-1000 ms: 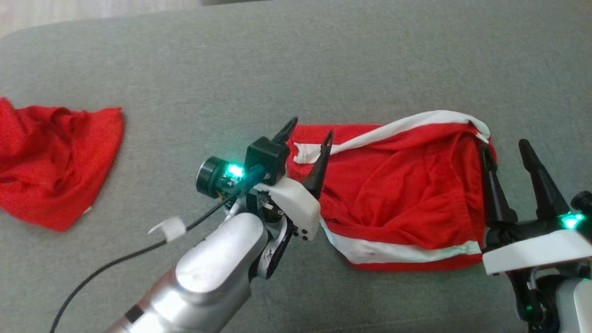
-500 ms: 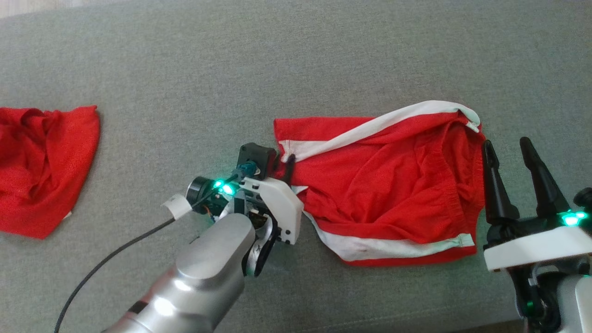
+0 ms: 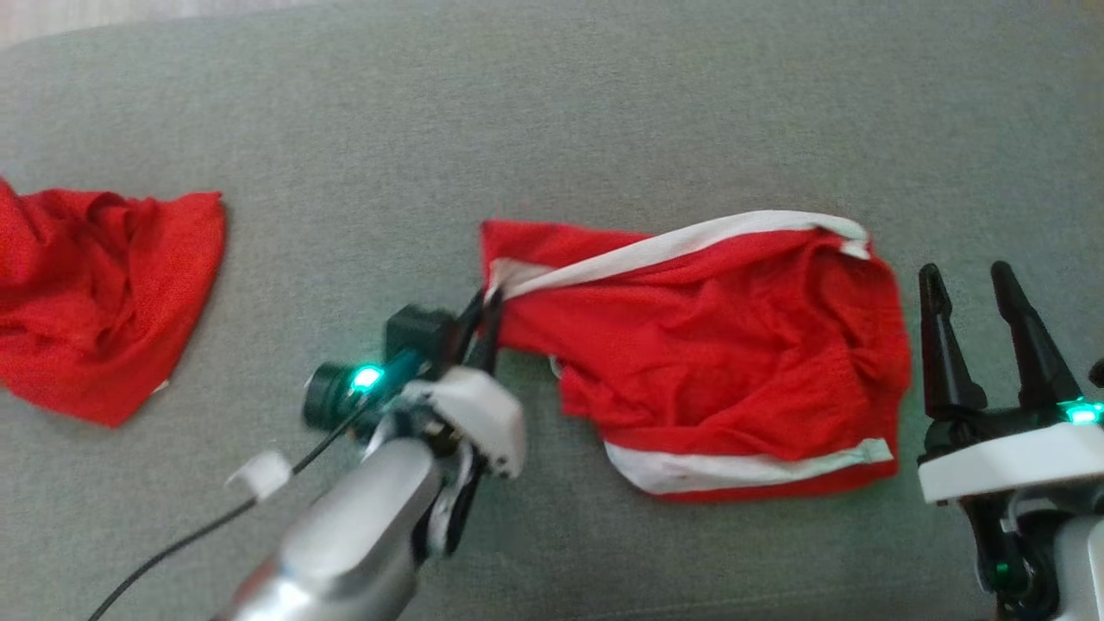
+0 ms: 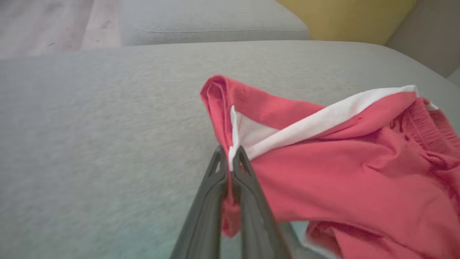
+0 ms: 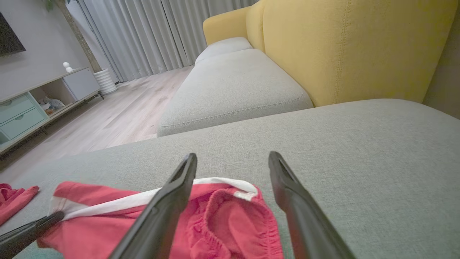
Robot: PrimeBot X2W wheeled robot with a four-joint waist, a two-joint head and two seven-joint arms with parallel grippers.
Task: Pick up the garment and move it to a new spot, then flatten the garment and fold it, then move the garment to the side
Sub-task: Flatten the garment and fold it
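The crumpled red, white-banded garment (image 3: 716, 345) is laid on the grey woven cushion (image 3: 552, 121), its corner pinched in the left hand (image 3: 487, 302). The right hand (image 3: 966, 274) is held wide beside its gathered waistband.

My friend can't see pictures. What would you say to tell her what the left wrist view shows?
The left gripper is shut on a corner of the red shorts, pinching the white-edged hem. The rest of the shorts lies crumpled to the right on a grey cushion, with a yellow sofa back beyond.
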